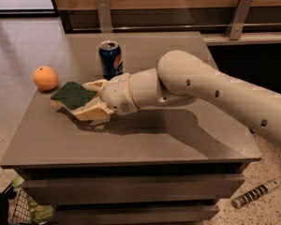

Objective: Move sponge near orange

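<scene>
The sponge [72, 95], pale yellow with a dark green top, is tilted just above the grey table [145, 139] on its left side. My gripper [90, 102] is opening around the sponge, with one finger behind it and one below. The orange [45, 78] sits near the table's left edge, a short gap to the upper left of the sponge. My cream arm reaches in from the right across the table.
A blue soda can [110, 59] stands upright just behind the gripper. A wooden wall with metal brackets [239, 15] runs along the back. A wire basket [14, 210] and a striped cylinder [255, 193] lie on the floor in front.
</scene>
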